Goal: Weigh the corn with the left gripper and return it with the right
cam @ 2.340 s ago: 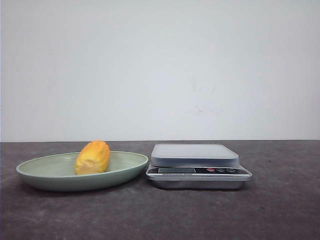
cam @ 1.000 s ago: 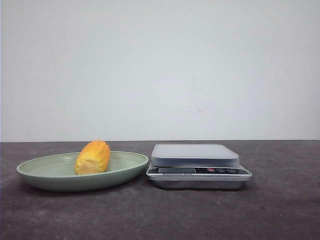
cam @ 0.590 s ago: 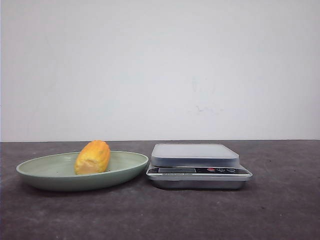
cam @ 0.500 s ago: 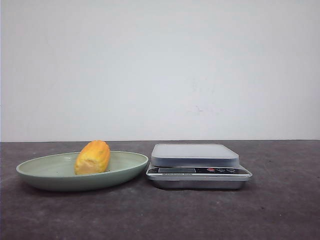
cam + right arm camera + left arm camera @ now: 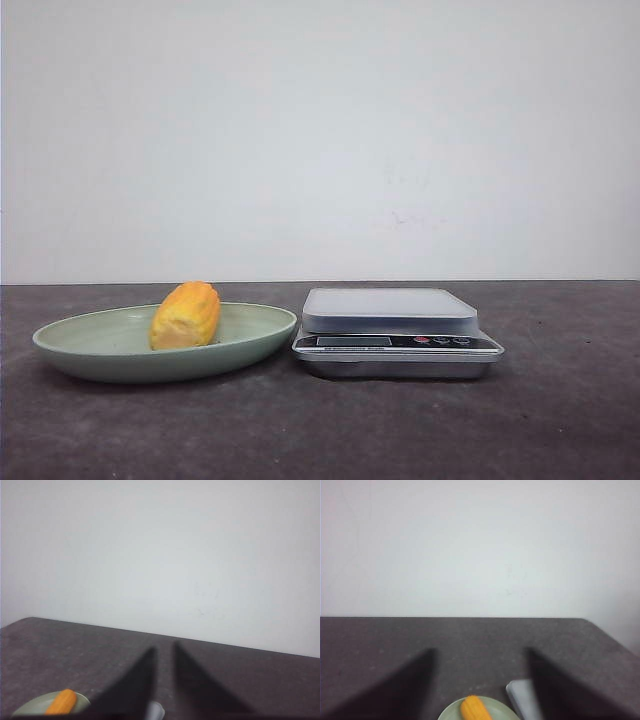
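Corn (image 5: 186, 314) in green plate (image 5: 90, 352) | dark table (image 5: 560, 420) | white wall (image 5: 320, 130)

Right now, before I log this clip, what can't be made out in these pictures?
- Scale display: front view, too small to read.
- Both arms: front view, outside the frame.
- Left hand: left wrist view, fingers blurred, bases cut off by the edge.
- Right hand: right wrist view, blurred; its fingers hide most of the scale.
- Plate: left wrist view, cut off by the edge.

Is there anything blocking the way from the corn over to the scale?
Nothing visible. The corn lies in the green plate, and the scale sits right beside the plate with its platform bare. Only the plate's low rim lies between them.
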Robot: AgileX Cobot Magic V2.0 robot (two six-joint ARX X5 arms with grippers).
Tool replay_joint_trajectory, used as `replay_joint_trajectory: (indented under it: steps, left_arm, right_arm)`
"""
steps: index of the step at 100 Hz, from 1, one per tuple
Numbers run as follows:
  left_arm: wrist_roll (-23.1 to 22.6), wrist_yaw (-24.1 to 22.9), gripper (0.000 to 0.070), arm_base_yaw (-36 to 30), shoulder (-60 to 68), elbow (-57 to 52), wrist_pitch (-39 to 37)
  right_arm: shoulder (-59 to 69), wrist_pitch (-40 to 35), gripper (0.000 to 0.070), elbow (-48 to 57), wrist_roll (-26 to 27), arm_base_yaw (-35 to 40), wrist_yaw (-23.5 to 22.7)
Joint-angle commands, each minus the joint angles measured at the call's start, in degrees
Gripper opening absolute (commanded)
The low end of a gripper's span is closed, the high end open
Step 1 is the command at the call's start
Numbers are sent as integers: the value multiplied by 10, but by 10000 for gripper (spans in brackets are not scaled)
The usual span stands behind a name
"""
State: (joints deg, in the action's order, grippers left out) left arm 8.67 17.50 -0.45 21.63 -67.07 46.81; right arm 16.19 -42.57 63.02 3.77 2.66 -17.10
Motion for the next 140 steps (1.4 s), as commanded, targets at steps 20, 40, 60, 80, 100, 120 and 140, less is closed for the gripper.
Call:
replay_joint_trajectory:
  steps: [20, 40, 60, 80, 100, 120, 140]
  left_arm:
    - [-15, 25, 673, 0, 4, -8, 33]
    - [15, 24, 506, 0, 8, -6, 68]
    - [44, 27, 422, 0, 35, -6, 94]
    - [120, 28, 423, 0, 85, -6, 104]
    - [130, 35, 424, -10, 192, -6, 89]
    - [130, 36, 425, -45, 336, -6, 18]
    - [123, 0, 443, -132, 468, -6, -17]
  right_arm:
    - [3, -30, 700, 8, 8, 1, -14]
    - [3, -47, 700, 8, 23, 1, -15]
    - [3, -56, 358, 8, 19, 1, -26]
    - [5, -55, 358, 8, 20, 1, -26]
    - [5, -59, 358, 8, 20, 1, -25]
    - [5, -66, 358, 8, 21, 1, -25]
    - [5, -105, 358, 8, 23, 1, -25]
